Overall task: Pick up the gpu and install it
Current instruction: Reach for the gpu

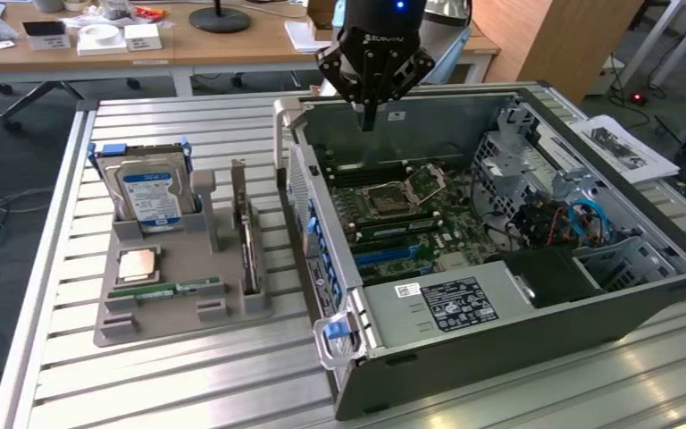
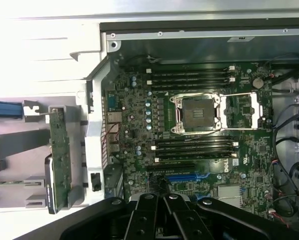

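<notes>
The gpu point(image 1: 246, 234) is a long thin dark card standing on its edge in a slot of the grey holder tray point(image 1: 122, 331), on the exterior view's left of the open computer case point(image 1: 581, 308). The wrist view shows the gpu point(image 2: 59, 156) edge-on beside the case wall. My gripper point(image 1: 370, 121) hangs above the case, over the motherboard point(image 1: 405, 207), well apart from the gpu. Its fingers point(image 2: 148, 206) are pressed together with nothing between them. A blue card slot point(image 2: 188, 177) lies on the board close under the gripper point(image 2: 162, 196).
The tray also holds an upright blue-labelled hard drive point(image 1: 153, 193), a processor chip point(image 1: 138, 264) and a green RAM stick point(image 1: 174, 290). The case stands on a slatted metal table point(image 1: 153, 384). A drive cage and cables point(image 1: 557, 219) sit at the case's right. A desk point(image 1: 176, 45) stands behind.
</notes>
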### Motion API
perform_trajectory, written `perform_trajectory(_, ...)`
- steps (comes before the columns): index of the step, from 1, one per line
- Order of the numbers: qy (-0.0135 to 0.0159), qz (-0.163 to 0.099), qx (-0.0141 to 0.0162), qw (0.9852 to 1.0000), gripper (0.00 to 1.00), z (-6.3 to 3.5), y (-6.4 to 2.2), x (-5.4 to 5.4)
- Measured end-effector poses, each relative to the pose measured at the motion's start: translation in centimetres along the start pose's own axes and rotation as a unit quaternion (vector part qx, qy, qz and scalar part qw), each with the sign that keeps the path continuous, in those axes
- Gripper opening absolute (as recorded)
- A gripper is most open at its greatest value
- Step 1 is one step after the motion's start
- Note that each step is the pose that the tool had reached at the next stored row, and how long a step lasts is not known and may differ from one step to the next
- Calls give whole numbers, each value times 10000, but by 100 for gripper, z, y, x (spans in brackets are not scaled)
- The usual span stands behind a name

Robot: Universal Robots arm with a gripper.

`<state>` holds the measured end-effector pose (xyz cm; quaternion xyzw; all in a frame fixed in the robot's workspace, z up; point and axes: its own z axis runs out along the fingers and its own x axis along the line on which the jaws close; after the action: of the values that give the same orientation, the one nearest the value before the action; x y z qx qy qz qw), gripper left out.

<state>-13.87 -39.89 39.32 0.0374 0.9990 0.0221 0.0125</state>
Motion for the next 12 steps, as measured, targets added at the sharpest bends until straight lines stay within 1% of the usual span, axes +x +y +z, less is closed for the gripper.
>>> perform_trajectory(6, 0, 0, 0, 10000, 11, -2, -6, 77)
perform_trajectory(12, 0, 0, 0, 10000, 11, -5, -15, 203)
